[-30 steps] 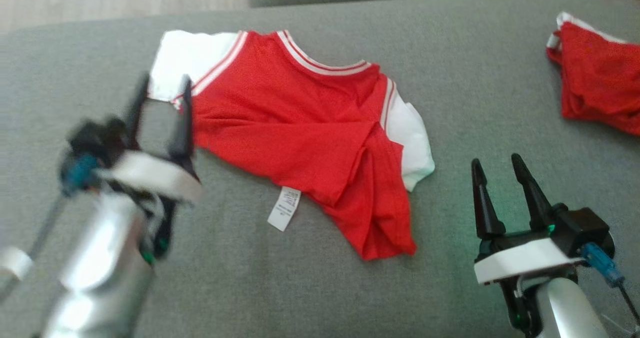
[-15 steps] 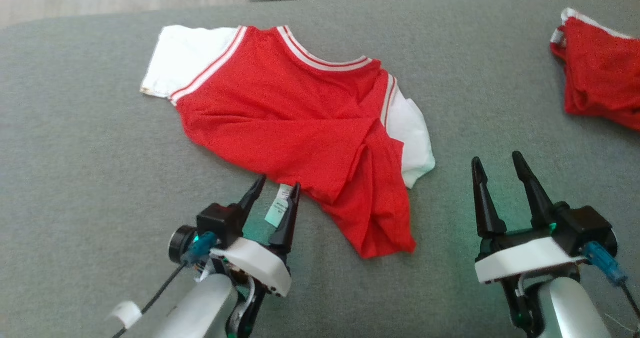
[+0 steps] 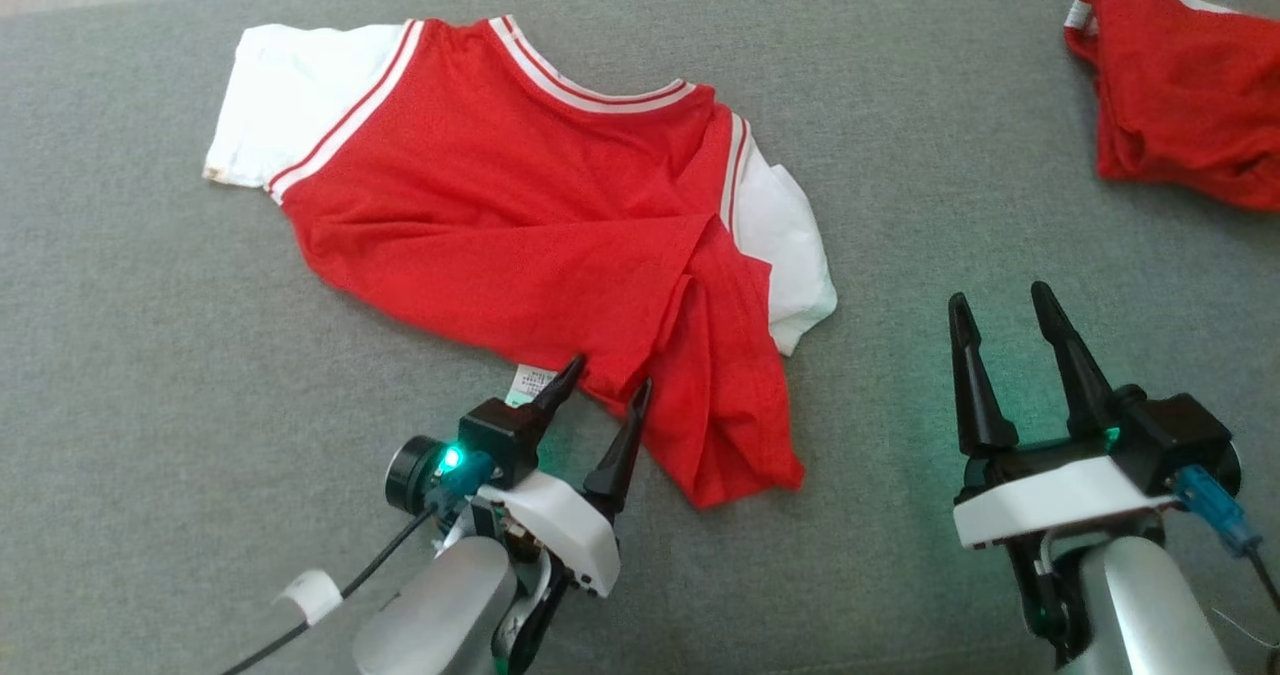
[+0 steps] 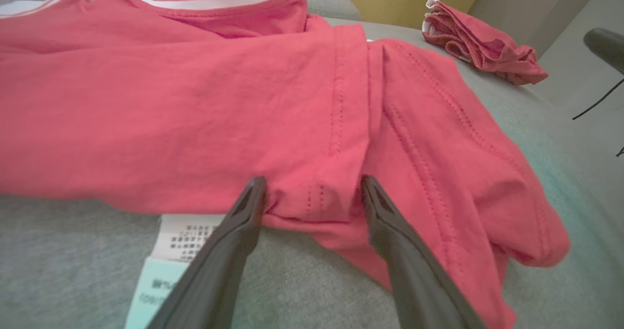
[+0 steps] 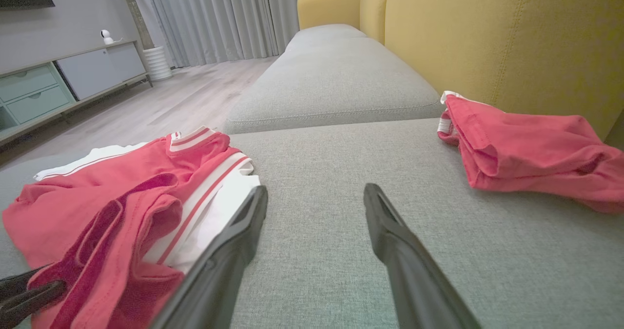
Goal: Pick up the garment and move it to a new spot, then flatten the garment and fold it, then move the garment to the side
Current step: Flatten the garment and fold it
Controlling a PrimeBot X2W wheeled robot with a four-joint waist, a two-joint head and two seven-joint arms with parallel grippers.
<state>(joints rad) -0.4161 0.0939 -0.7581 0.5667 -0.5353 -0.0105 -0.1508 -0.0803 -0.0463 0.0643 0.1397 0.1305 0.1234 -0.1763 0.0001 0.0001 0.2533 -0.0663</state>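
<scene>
The red-and-white garment (image 3: 500, 205) lies spread on the grey sofa cushion (image 3: 150, 355). The left gripper (image 3: 610, 373) stands wide open, its 2 fingers straddling the bottom hem, clamping nothing. The right gripper (image 3: 1000, 295) hovers open and empty, off to the garment's right.

Head view: garment (image 3: 500, 205) blocks upper centre, from the white sleeve at upper left down to the bunched fold at bottom centre. Second red garment (image 3: 1180, 85) takes the upper right corner. In right wrist view the yellow backrest (image 5: 487, 36) rises right behind it, no pass there. Bare grey cushion (image 3: 150, 375) is open across left and lower left, bar the left arm's cable (image 3: 312, 595) at the bottom. Clear lane between the two garments, right of centre. Right gripper (image 3: 1000, 295) sits below it, jaws spread, nothing ahead of the tips. Bare strip at bottom centre between both grippers. Left gripper (image 3: 610, 373), jaws apart, is up against the hem, care label (image 3: 522, 385) just left of it.
</scene>
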